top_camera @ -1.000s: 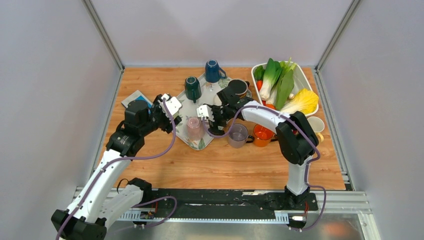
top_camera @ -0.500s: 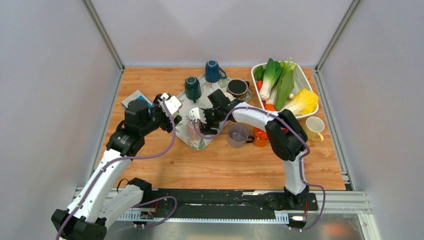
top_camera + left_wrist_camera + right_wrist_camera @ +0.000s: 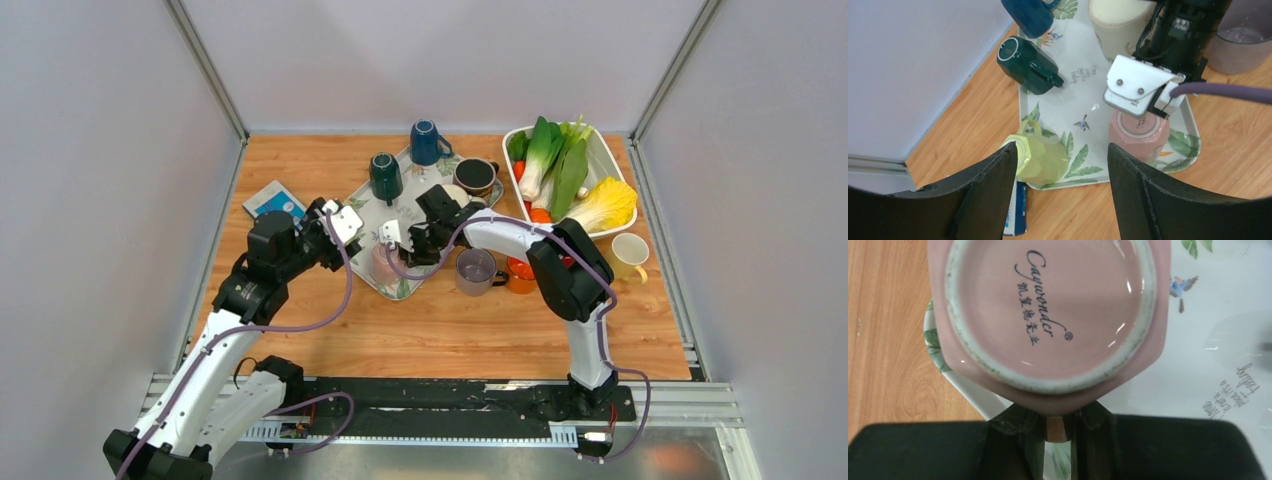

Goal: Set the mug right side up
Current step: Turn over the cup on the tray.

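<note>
The pink mug point(image 3: 383, 263) point(image 3: 1139, 131) stands upside down on the near corner of the leaf-print tray point(image 3: 410, 196) point(image 3: 1073, 100). Its printed base point(image 3: 1053, 315) faces up. My right gripper point(image 3: 396, 248) point(image 3: 1058, 429) reaches in from the right and is shut on the mug's handle, which shows between the fingertips. My left gripper point(image 3: 338, 222) point(image 3: 1062, 165) hangs open over the tray's left edge with nothing between its fingers. It is to the left of the pink mug and apart from it.
A yellow-green mug point(image 3: 1040, 160) stands upside down on the tray. A dark green mug point(image 3: 385, 177), a blue mug point(image 3: 427, 142) and a brown mug point(image 3: 475, 176) share the tray. A grey cup point(image 3: 475, 270), orange mug point(image 3: 520, 272), cream mug point(image 3: 630, 253), vegetable bin point(image 3: 600, 150) and blue packet point(image 3: 272, 200) surround it.
My right gripper has moved left to the pink mug and shut on its handle. My left arm has stayed almost where it was, still open.
</note>
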